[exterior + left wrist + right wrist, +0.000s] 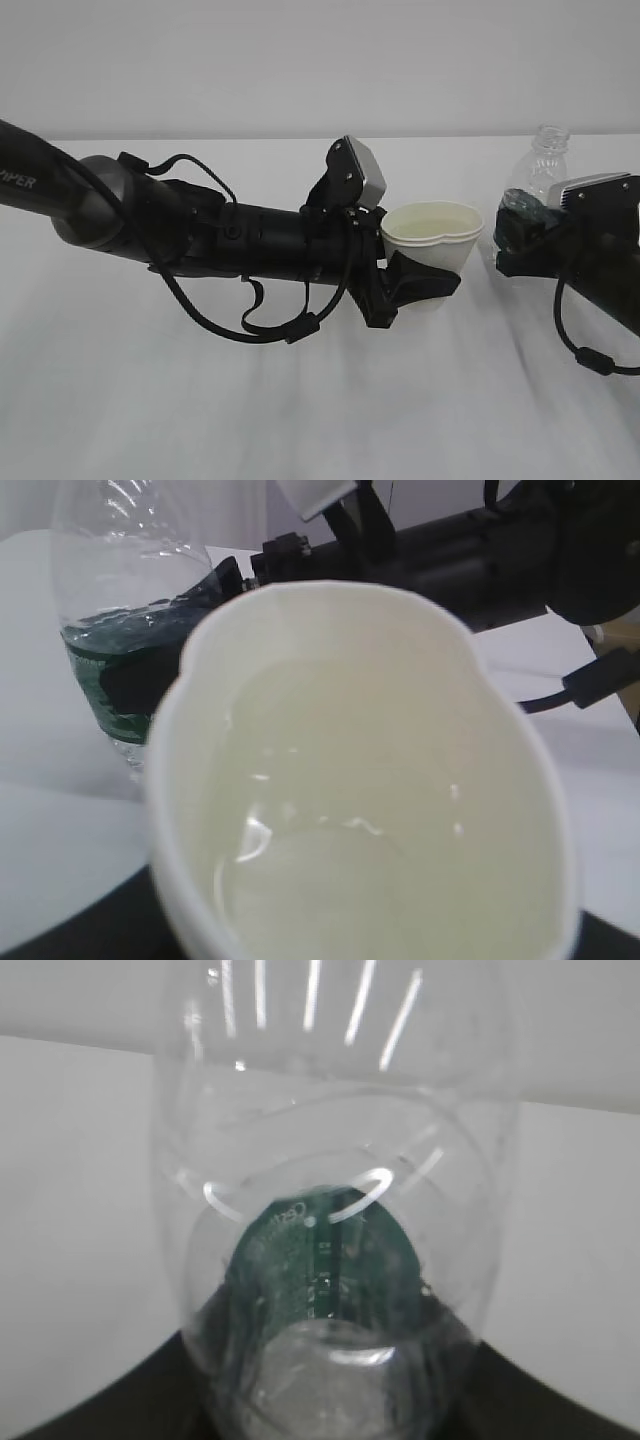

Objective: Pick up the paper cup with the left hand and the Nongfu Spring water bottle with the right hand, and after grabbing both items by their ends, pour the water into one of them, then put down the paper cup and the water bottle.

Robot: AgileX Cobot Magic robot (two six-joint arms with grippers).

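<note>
My left hand [425, 282] is shut on the paper cup [432, 232] and grips it low on the body; the rolled rim is squeezed out of round. The cup stands upright with clear water [330, 880] pooled in it, and it fills the left wrist view [360, 780]. To its right, the right hand [515, 238] is shut on the Nongfu Spring water bottle [545, 170], upright, with a capless neck. The bottle's green label [320, 1250] and a little water show through the clear wall [330, 1140]. The cup is off the table, but I cannot tell whether the bottle touches the table.
A white cloth covers the table [300, 410], with a plain white wall behind. A black cable loop [250, 325] hangs under the left arm, and another cable [590, 355] droops below the right arm. A small gap separates cup and bottle.
</note>
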